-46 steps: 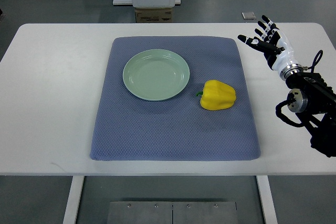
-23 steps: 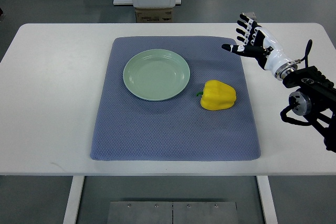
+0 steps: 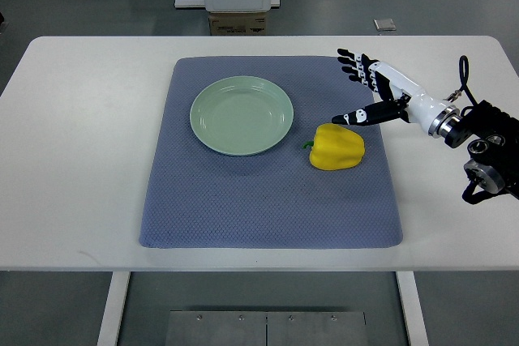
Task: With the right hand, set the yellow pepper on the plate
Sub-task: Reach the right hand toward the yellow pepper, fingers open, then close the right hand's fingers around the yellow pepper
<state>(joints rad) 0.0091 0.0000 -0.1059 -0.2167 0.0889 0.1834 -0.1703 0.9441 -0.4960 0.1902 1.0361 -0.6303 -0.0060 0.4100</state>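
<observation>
Your right robot hand (image 3: 366, 91): fingers spread, holding nothing, just beyond the glossy yellow bell pepper (image 3: 336, 147). Pepper: on blue-grey cloth mat (image 3: 268, 200), right of empty pale green round plate (image 3: 242, 115). Grasp and placement outstanding.

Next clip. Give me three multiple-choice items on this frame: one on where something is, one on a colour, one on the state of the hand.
1. Where is the pepper?
A. on the plate
B. on the mat, right of the plate
C. on bare table

2. What colour is the plate?
A. pale green
B. red
C. black

3. What is the right hand doing?
A. gripping the pepper
B. resting on the plate
C. open above the mat, holding nothing

Answers:
1 B: the pepper lies on the blue mat, apart from the plate's right rim.
2 A: the plate is plainly pale green.
3 C: the fingers are spread, the thumb tip near the pepper's top, nothing grasped.
</observation>
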